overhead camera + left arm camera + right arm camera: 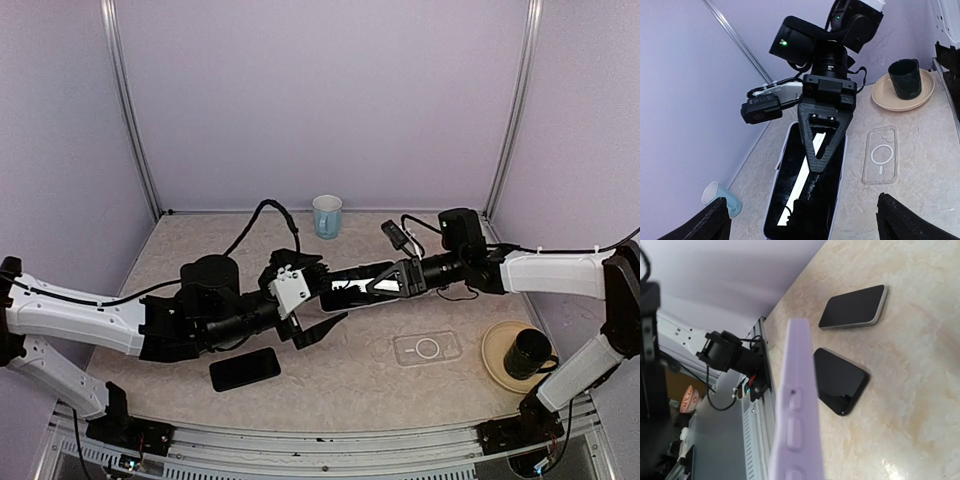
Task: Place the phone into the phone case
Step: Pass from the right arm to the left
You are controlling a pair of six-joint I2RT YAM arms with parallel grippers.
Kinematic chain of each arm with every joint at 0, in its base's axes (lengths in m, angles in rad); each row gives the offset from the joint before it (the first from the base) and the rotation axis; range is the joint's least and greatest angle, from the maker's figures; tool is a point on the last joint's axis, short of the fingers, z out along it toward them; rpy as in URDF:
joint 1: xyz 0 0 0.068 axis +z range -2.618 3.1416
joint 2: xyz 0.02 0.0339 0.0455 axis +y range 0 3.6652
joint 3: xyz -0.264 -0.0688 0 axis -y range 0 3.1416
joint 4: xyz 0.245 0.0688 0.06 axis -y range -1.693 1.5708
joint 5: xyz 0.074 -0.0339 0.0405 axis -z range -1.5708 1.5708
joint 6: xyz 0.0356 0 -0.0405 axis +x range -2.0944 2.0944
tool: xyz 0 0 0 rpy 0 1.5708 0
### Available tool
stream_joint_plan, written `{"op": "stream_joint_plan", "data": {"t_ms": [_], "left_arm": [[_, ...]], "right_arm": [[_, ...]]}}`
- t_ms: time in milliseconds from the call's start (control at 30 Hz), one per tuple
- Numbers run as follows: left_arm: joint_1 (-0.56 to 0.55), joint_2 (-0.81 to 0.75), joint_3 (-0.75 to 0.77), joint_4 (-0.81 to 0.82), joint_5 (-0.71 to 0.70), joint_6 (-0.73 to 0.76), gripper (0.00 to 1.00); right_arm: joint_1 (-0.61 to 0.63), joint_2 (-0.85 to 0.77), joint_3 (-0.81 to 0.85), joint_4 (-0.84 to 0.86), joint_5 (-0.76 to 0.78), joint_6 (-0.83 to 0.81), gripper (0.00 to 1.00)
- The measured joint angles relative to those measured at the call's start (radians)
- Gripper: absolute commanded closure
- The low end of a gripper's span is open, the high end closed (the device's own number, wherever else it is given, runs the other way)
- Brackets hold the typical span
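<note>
Phone (pixel 795 200) gripped in R tool (pixel 818 167), case (pixel 880 155) lying apart.

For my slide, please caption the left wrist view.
Right hand holds a phone above the table; a clear case lies beside.

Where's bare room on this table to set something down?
Front centre, between black phone and clear case; back left corner, left of the blue cup. Crowded mid-table, where left gripper and right gripper meet at the lilac-cased phone.
</note>
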Motion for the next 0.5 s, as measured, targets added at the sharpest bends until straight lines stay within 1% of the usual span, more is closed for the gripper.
{"op": "stream_joint_plan", "data": {"t_ms": [233,500], "left_arm": [[-0.045,0.130,0.098,-0.068,-0.037,0.109,0.01],[-0.047,0.198,0.146,-0.111,-0.037,0.149,0.01]], "right_arm": [[0.037,0.008,0.015,-0.024,0.027,-0.014,1.00],[0.071,0.019,0.017,-0.053,0.049,-0.033,1.00]]}}
